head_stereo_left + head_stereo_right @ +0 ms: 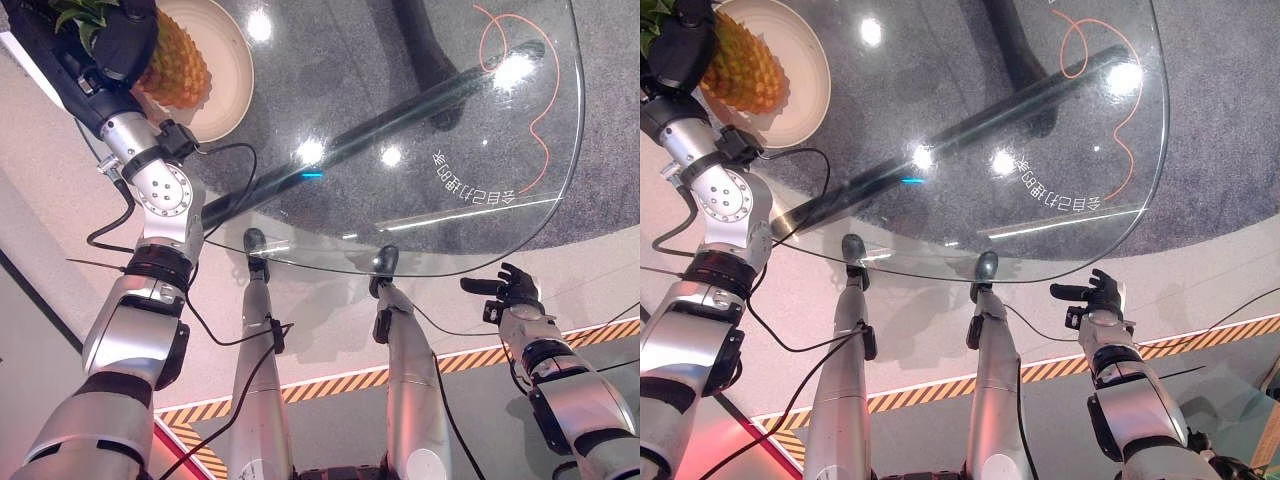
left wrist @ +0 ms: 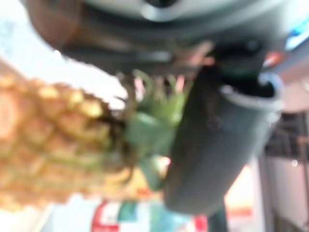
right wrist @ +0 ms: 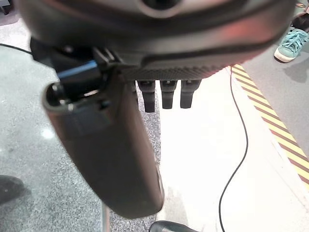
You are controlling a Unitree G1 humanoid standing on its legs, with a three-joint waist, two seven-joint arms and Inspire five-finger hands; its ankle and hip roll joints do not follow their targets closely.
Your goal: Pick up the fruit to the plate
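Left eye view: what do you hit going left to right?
Left hand open at the pineapple → plate under the pineapple → glass table with the orange squiggle marked on it → right hand, open, off the table's near edge.

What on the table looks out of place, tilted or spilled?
Nothing is spilled or damaged. The pineapple lies on its side over the plate, not upright, with the left hand open at its leafy crown. The right hand hangs open beside the glass table.
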